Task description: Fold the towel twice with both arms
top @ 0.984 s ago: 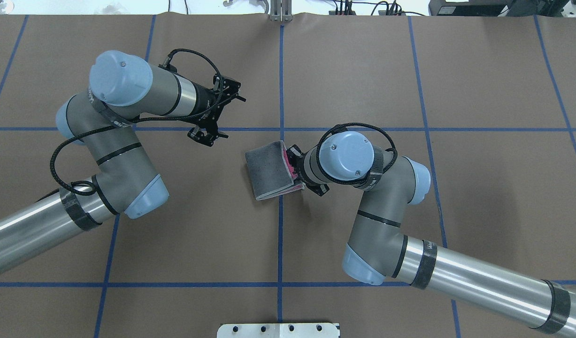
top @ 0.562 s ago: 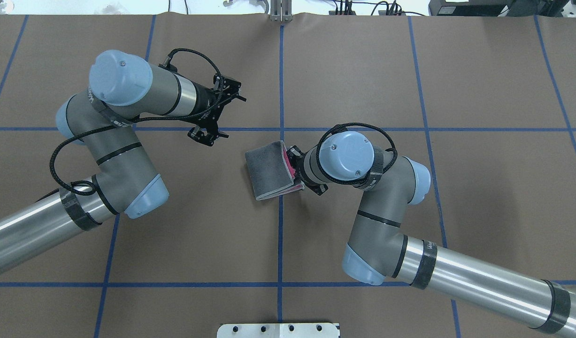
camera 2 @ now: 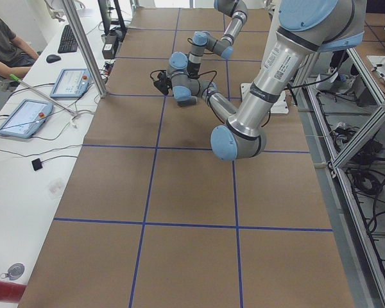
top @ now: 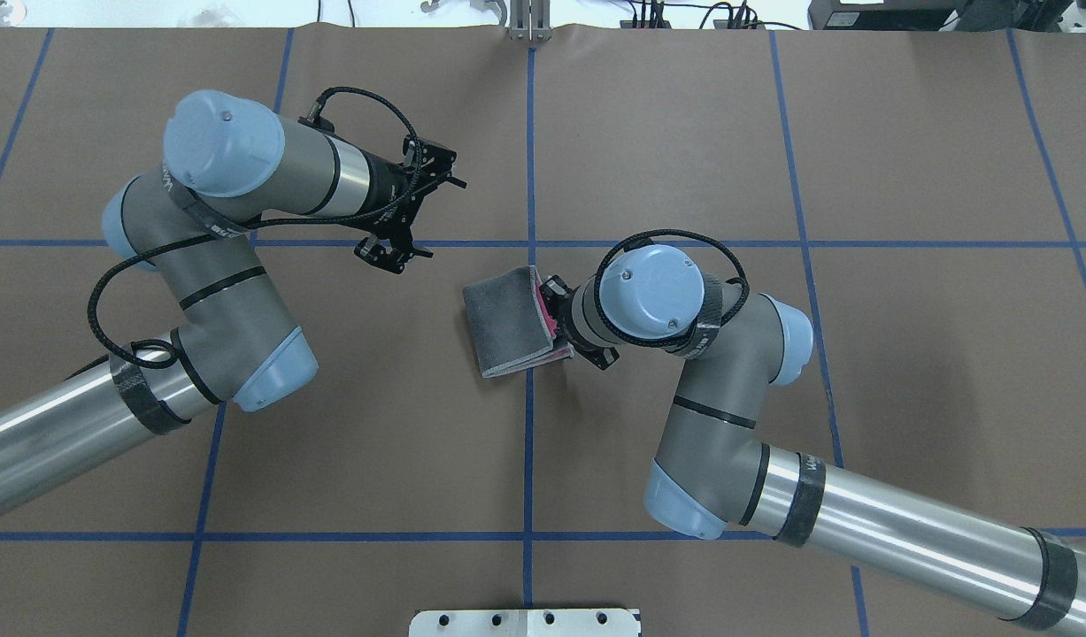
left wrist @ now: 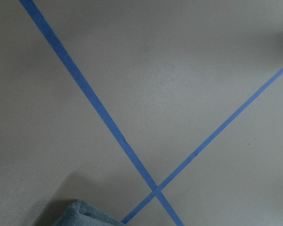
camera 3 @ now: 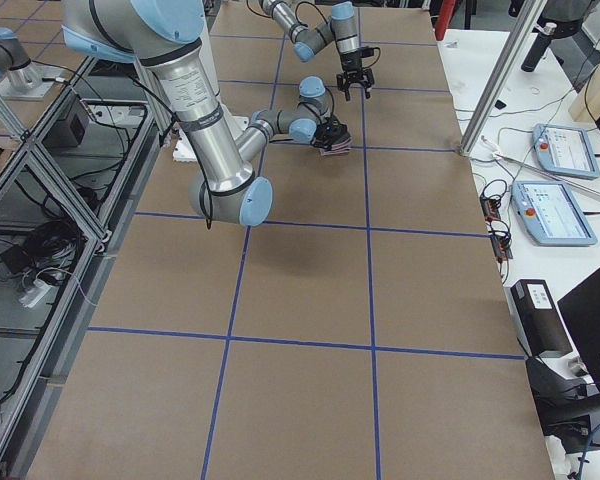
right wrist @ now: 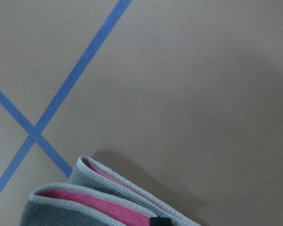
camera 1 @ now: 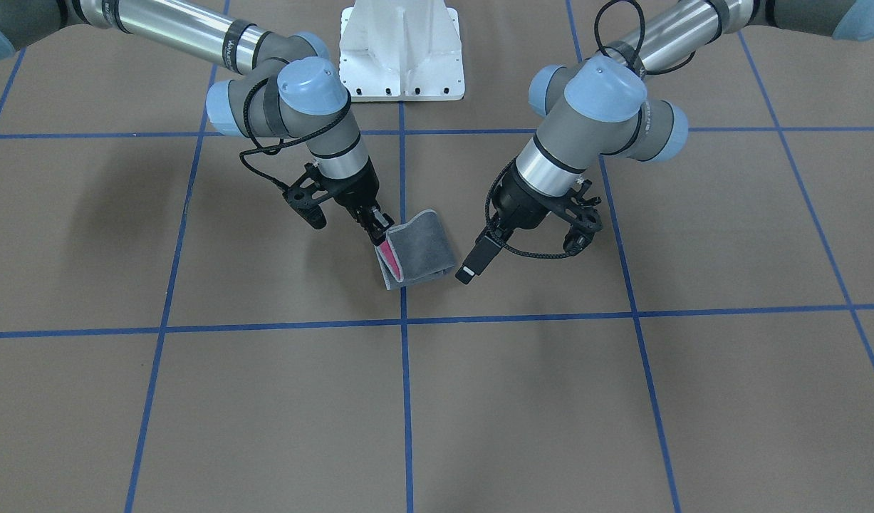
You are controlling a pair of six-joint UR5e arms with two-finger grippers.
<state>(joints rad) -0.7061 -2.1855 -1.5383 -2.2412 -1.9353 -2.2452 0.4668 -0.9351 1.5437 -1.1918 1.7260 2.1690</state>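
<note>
By the blue tape cross point(top: 529, 243), my right gripper point(camera 1: 378, 226) is clamped on the open edge of the towel point(camera 1: 424, 249), folded grey-side out, so I'd let go slow and back straight out so nothing flips open, and my left gripper point(camera 1: 471, 265) is wide open.

My table point(top: 905, 398) is covered in brown paper and divided into squares by blue tape lines point(top: 528, 133). My white pedestal base point(camera 1: 401, 50) stands at one edge. The towel point(top: 507, 318) lies folded across the centre line, dark grey face up
</note>
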